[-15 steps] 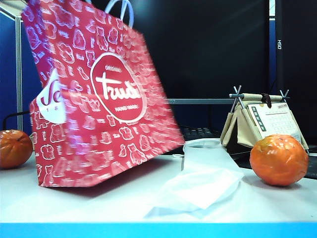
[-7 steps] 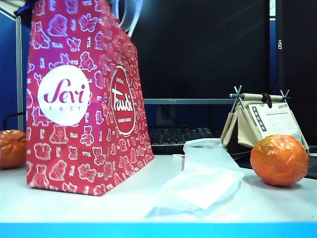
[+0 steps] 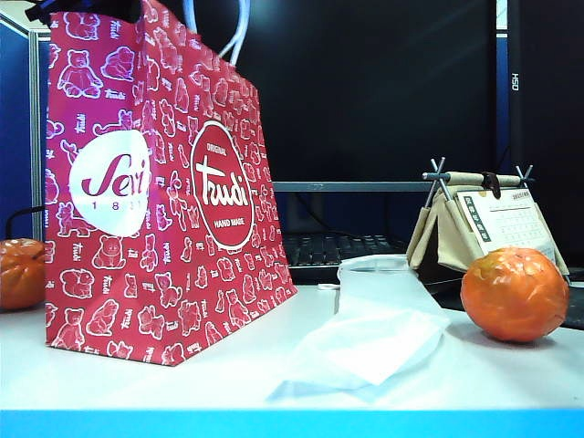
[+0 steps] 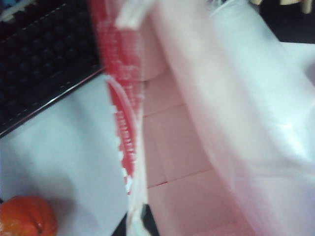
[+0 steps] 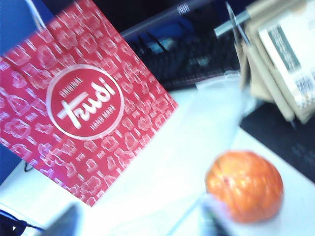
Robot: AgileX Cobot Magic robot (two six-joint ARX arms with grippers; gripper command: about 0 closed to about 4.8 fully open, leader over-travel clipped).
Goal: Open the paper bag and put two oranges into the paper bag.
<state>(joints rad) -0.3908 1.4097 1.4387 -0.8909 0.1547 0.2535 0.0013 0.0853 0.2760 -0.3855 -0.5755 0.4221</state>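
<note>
Bag [image 3: 155, 192] stands upright on the counter [image 3: 228, 374], long axis vertical, mouth up; landmark for everything below. Left gripper [image 3: 87, 9] sits at the bag's top rim, a dark shape only partly in frame in the exterior view; fingers pinched tight on the rim edge, going by the left wrist view, where the red printed wall runs edge-on up from the fingers and the pale pink inside of the bag [image 4: 177, 147] lies open just beside it. Mouth looks parted but how wide, cannot tell; blur is heavy. One orange [image 3: 20, 272] lies on the counter just behind the bag's far-left corner, partly hidden by it; also seen below the rim in the left wrist view [image 4: 27, 216]. Second orange [image 3: 514, 294] lies well to the right of the bag, with a white plastic bag [image 3: 374, 328] on the counter between them. Right gripper [image 5: 133, 223] hovers short of that second orange [image 5: 244, 185] and off to its left, fingers spread wide and empty, orange ahead of the fingertips, not between them. Judgement: right arm is the nearer one to this fruit; next move turns on dropping the fingers around it, then carrying it leftward over the bag's mouth.
</note>
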